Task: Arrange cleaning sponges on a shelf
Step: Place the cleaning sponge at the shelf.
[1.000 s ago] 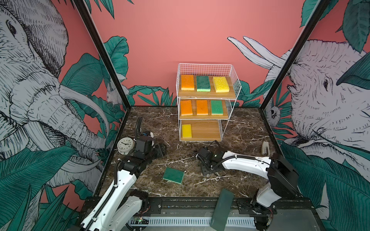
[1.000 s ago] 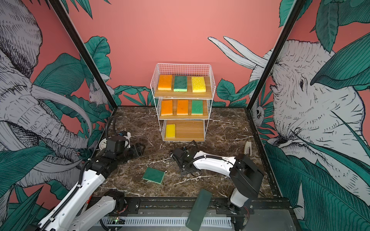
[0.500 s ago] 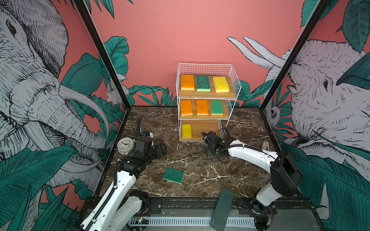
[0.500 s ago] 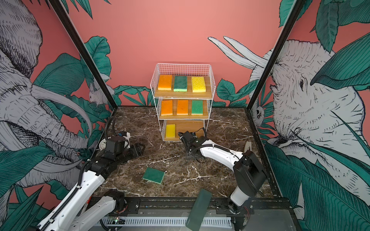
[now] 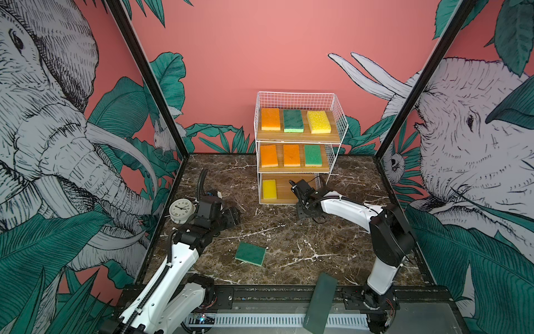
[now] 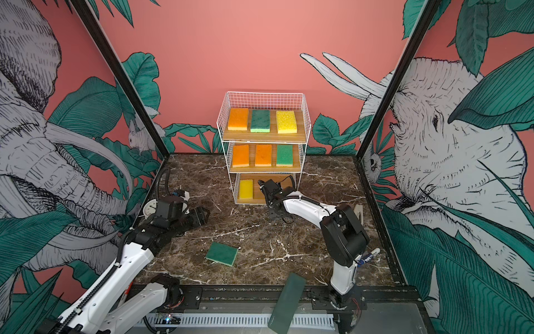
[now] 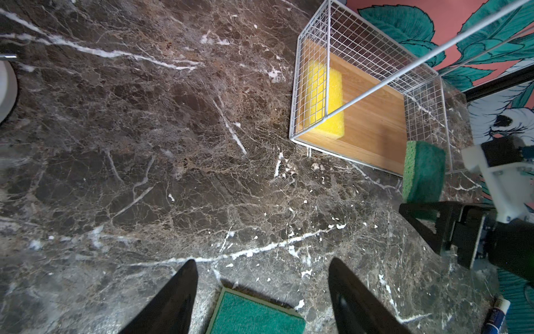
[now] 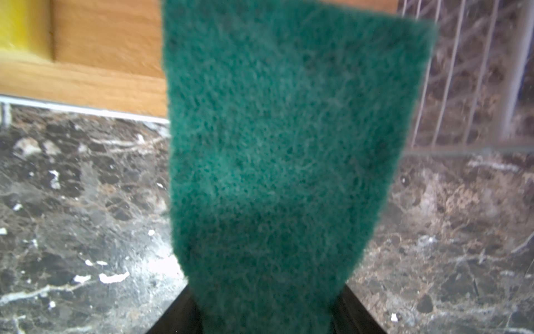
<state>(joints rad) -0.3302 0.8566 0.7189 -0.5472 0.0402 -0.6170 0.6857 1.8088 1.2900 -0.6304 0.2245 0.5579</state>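
Note:
The white wire shelf [image 5: 294,137] [image 6: 263,137] stands at the back. Its top board holds orange, green and yellow cleaning sponges, the middle board two orange and one green. A yellow sponge [image 5: 269,188] [image 7: 328,101] lies at the left of the bottom board. My right gripper [image 5: 300,189] [image 8: 267,303] is shut on a green sponge [image 8: 283,138] [image 7: 423,170] at that board's front edge [image 8: 86,84]. Another green sponge [image 5: 250,253] [image 6: 222,253] lies flat on the table. My left gripper [image 5: 231,215] [image 7: 261,266] hangs open just behind it, holding nothing.
A white alarm clock [image 5: 181,210] stands by the left wall next to the left arm. A long dark slab [image 5: 319,303] leans over the front rail. A marker pen [image 6: 370,256] lies near the right arm's base. The table is dark marble.
My right gripper has carried the green sponge from the middle of the table back to the front of the shelf's bottom board. The left arm has stayed still.

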